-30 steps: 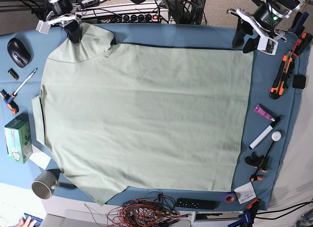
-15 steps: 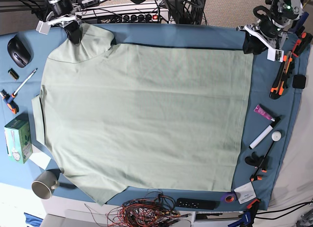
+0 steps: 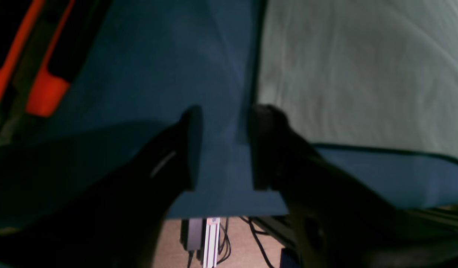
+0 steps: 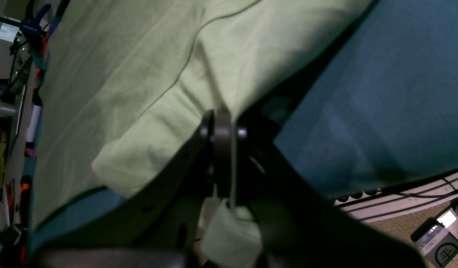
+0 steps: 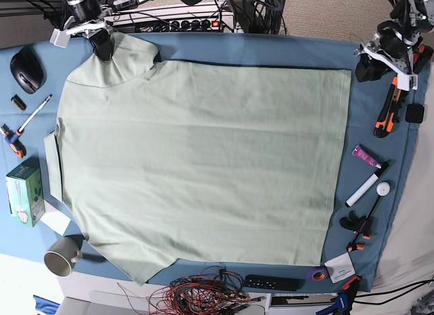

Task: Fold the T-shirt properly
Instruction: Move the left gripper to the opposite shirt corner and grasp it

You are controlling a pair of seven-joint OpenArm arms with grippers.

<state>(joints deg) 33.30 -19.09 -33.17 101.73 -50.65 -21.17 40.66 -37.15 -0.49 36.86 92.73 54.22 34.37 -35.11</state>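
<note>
Barely begun, the T-shirt (image 5: 203, 159) lies flat and unfolded across the surface (image 5: 271, 49), right tool (image 4: 223, 128) clamped on its far-corner sleeve, left tool (image 3: 223, 145) apart, empty.

A blue tablecloth (image 5: 271, 50) covered the table. Beyond its 12 o'clock edge lay brown carpet (image 5: 319, 6) and a white power strip (image 5: 193, 23) with a red light. At 6 o'clock sat a tangle of red wires (image 5: 203, 294).

I see the tablecloth (image 5: 271, 50) bare between the parted left jaws; the T-shirt (image 5: 203, 159) lies flat just beside them.
</note>
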